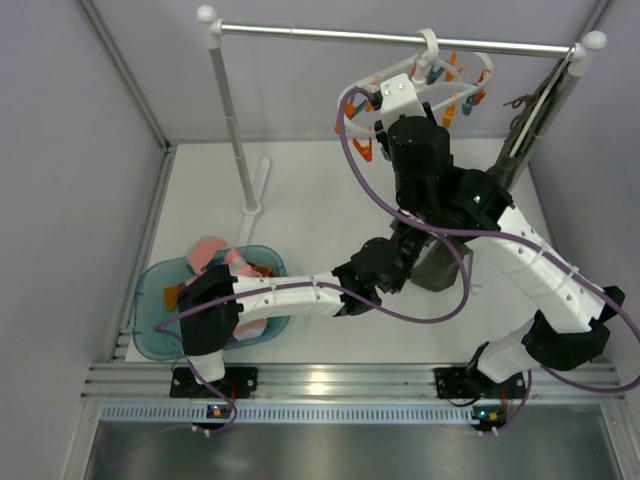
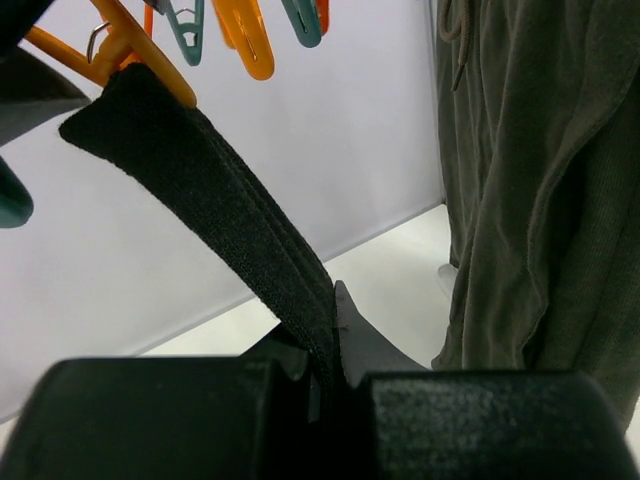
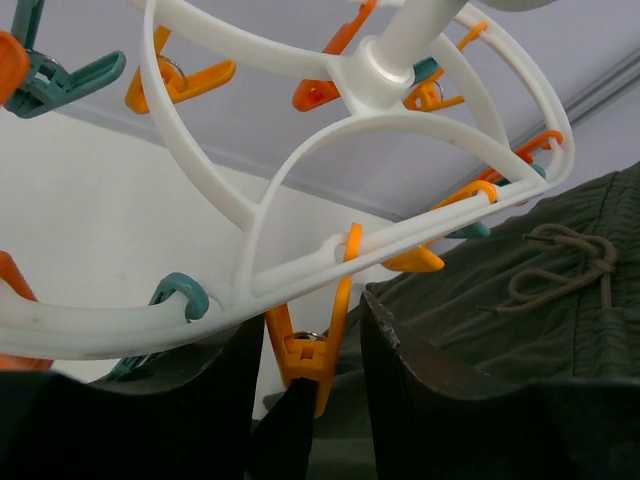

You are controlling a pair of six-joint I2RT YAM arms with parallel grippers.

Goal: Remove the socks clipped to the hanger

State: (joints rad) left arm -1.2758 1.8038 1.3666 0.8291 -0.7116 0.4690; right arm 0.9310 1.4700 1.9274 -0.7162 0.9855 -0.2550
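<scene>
While the left gripper clamps a taut black sock, the right gripper, jaws parted, brackets an orange clip on the hanger.

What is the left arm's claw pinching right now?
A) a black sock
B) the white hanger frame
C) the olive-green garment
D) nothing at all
A: in the left wrist view the left gripper is shut on a black sock whose upper end sits in an orange clip, while the olive garment hangs apart to the side.
</scene>
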